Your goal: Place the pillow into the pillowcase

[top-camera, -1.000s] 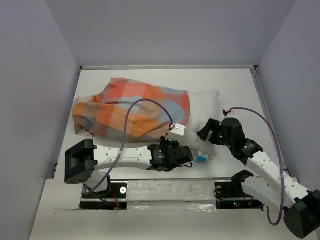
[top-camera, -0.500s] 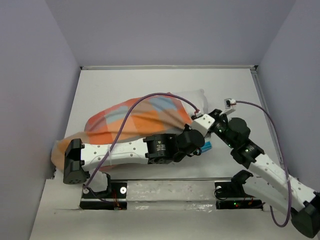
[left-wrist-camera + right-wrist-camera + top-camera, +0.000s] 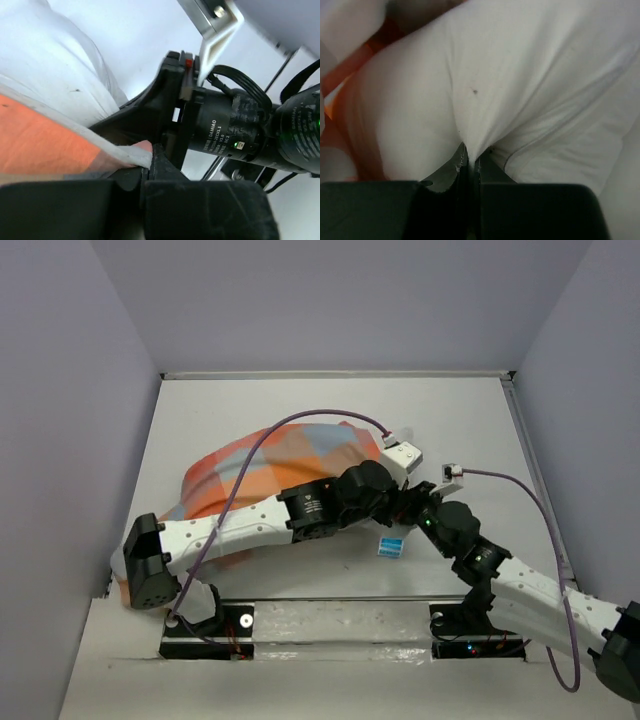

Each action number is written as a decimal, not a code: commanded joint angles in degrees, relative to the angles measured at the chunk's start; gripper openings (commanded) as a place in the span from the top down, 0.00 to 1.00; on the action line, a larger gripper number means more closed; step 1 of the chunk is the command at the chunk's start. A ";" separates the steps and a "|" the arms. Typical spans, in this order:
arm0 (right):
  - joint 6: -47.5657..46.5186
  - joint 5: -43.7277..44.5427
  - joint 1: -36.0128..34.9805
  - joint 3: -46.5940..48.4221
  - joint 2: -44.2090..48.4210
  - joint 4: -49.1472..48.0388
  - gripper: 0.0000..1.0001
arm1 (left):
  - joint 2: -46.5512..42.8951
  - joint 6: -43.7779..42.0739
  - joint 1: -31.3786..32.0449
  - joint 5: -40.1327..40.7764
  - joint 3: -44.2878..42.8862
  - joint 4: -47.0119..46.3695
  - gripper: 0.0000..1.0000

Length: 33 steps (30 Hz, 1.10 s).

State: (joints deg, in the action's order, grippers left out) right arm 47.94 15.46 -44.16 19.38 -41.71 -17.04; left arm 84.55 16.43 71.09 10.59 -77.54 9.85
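The checked orange and light-blue pillowcase [image 3: 255,465] lies bunched across the table's middle, under my left arm. In the left wrist view my left gripper [image 3: 148,159] is shut on the pillowcase's pale hem [image 3: 131,154], with orange cloth [image 3: 45,145] beside it and the white pillow [image 3: 60,65] above. In the right wrist view my right gripper [image 3: 470,157] is shut on a pinched fold of the pillow [image 3: 510,85]. From above, both grippers meet near the case's right end, left gripper [image 3: 397,500], right gripper [image 3: 412,510]. There the arms and case hide most of the pillow. Only its blue-and-white tag [image 3: 391,546] and small white parts show.
Grey walls close in the white table [image 3: 330,405] at the left, back and right. A metal rail [image 3: 340,620] with both arm bases runs along the near edge. Purple cables [image 3: 300,420] loop above the arms. My right wrist motor [image 3: 235,130] sits close beside the left jaws.
My right gripper has shut on the pillow and moved left and up. My left arm has swung the pillowcase's edge to the right, over the pillow's white end, which now barely shows from above.
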 commanded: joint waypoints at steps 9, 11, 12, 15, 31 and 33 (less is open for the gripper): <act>-0.30 2.56 -5.23 -0.21 1.64 10.09 1.00 | -13.86 3.08 -1.89 -0.84 0.72 -6.86 0.01; -0.83 1.68 -5.23 -0.30 0.50 10.27 1.00 | -15.81 3.79 -4.46 -0.83 -0.68 -4.06 0.01; -1.09 1.41 -5.23 -0.22 0.06 10.27 1.00 | -16.35 3.53 -5.34 -0.05 -1.47 -2.91 0.01; -3.20 -0.96 -5.23 0.13 -1.26 9.39 1.00 | -13.12 2.39 -8.41 7.41 -5.25 4.72 0.02; -11.73 -2.19 -5.76 4.79 -1.88 15.72 1.00 | 9.39 -3.33 -19.06 24.30 -7.18 14.32 0.27; -11.65 -2.19 -5.76 4.27 -1.53 15.63 1.00 | 10.80 -3.42 -19.23 26.14 -7.80 15.11 0.44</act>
State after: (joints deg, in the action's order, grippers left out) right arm 38.48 14.50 -49.21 21.78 -43.59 -2.00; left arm 96.44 14.87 52.25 31.79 -82.00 24.51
